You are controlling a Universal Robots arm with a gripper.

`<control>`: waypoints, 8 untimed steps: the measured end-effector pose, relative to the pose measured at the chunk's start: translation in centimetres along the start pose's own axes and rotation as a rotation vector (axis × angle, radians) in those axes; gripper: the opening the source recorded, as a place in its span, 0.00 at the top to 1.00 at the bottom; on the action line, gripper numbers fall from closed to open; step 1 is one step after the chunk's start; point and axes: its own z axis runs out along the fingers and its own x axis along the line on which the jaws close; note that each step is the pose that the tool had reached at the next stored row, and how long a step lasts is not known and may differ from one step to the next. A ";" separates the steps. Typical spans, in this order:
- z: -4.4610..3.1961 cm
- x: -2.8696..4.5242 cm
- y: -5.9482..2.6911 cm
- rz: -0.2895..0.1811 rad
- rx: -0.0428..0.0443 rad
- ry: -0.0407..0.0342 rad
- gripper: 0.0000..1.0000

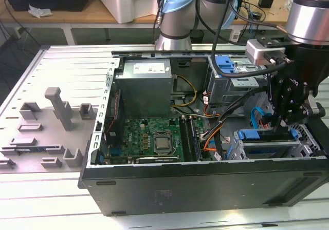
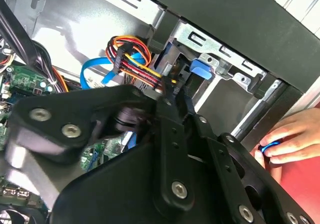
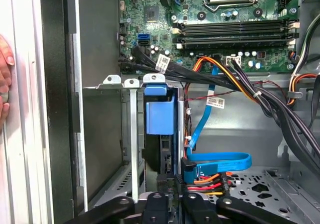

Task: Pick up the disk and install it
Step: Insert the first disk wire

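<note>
The gripper (image 3: pixel 170 201) sits right at the near end of the disk (image 3: pixel 160 116), which stands on edge in the drive cage (image 3: pixel 112 134) with its blue carrier frame uppermost. In the first wrist view the black fingers close in on either side of the drive's end, but whether they actually pinch it or stand slightly apart from it I cannot tell. The disk's long axis runs straight away from the gripper, along the slot, toward the motherboard (image 3: pixel 225 19), so the thing lies directly ahead of the fingers and in line with them. It looks well seated in the cage already, by my judgement most of the way home. Beside the drive's near end, a blue data cable (image 3: pixel 220 160) and a bundle of coloured power wires (image 3: pixel 207 181) lie close. Farther off, outside the case wall, a person's hand (image 2: pixel 290 141) rests near the chassis, holding a small blue part.
</note>
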 end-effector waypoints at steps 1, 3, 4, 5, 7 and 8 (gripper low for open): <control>-0.03 0.01 0.00 0.000 0.0001 0.0003 0.76; -0.17 0.03 -0.01 0.000 0.0001 0.0003 0.64; -0.17 0.03 -0.01 0.000 0.0001 0.0003 0.58; -0.18 0.03 -0.01 0.000 0.0001 0.0004 0.58; -0.19 0.04 -0.01 0.000 0.0001 0.0004 0.58; -0.20 0.04 -0.02 0.000 0.0001 0.0005 0.58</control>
